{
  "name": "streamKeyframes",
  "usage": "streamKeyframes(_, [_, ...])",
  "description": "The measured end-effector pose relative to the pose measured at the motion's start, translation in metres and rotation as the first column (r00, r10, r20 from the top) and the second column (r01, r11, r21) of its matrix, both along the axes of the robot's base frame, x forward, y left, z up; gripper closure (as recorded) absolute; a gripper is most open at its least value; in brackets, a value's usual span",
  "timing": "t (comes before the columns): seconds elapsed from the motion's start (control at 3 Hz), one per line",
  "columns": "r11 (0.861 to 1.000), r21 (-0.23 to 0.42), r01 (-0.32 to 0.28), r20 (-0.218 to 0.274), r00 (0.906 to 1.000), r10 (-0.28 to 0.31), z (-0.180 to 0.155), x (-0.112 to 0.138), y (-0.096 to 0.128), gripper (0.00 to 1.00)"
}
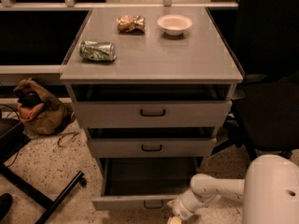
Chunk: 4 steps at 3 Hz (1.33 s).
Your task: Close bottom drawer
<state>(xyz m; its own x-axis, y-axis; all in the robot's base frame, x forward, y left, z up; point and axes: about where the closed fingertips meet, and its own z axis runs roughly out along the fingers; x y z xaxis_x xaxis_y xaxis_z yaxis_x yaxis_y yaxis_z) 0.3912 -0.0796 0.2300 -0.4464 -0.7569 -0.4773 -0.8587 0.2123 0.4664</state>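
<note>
- My gripper (176,214) sits low at the bottom edge of the view, just in front of the right part of the bottom drawer's front panel.
- My gripper is spread wide open, but I cannot tell whether it touches the panel; it holds nothing that I can see.
- My white arm (217,189) reaches in from the lower right toward the cabinet.
- The bottom drawer (135,202), lowest of 3, stands well out from the grey cabinet, its dark inside showing behind the low front.
- Its small dark handle (153,204) is just left of my gripper.
- The middle drawer (152,147) and the top drawer (152,112) each stand a little way out.
- On the cabinet top (154,59) lie a crushed green can (97,51), a crumpled snack bag (131,23) and a white bowl (174,24), all apart.
- A brown bag (37,110) lies on the speckled floor (51,162) left of the cabinet.
</note>
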Motion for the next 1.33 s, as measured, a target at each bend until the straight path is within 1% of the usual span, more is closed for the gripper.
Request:
streamKeyframes(0.67, [1.0,-0.013,-0.021,-0.021,0.9996,0.021,-0.046,0.026,0.014,0.0])
streamKeyframes(1.0, [0.999,-0.023,-0.025,0.017,0.9995,0.026,-0.052,0.048,0.018,0.0])
streamKeyframes(1.33, [1.0,-0.024,-0.018,0.067,0.9975,0.02,-0.053,0.069,0.023,0.0])
